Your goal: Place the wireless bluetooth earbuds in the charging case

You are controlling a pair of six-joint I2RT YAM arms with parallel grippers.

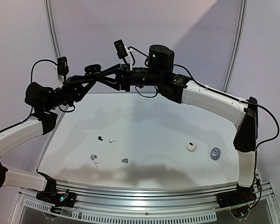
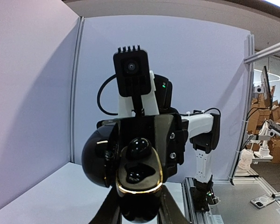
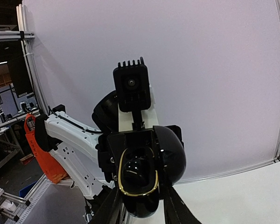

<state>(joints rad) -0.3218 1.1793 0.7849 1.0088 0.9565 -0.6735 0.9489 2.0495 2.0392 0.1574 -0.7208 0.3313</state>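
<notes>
A black charging case (image 2: 139, 186) with a gold rim is held high in the air, its lid (image 2: 94, 161) swung open. One black earbud (image 2: 139, 145) sits in the far socket; the near socket looks empty. My left gripper (image 2: 140, 207) is shut on the case's body. My right gripper (image 3: 141, 200) faces it and is part open around the same case (image 3: 139, 205) from the other side. In the top view the two grippers, left (image 1: 122, 77) and right (image 1: 131, 76), meet above the table's back edge. Loose earbuds lie on the table: black (image 1: 100, 138), white (image 1: 113, 140), silvery (image 1: 92, 157), white (image 1: 96, 163), grey (image 1: 125, 161).
A white case (image 1: 191, 147) and a blue-grey case (image 1: 215, 154) sit on the white table (image 1: 154, 126) at the right. Grey walls enclose the back and left. A metal rail (image 1: 144, 193) runs along the near edge between the arm bases.
</notes>
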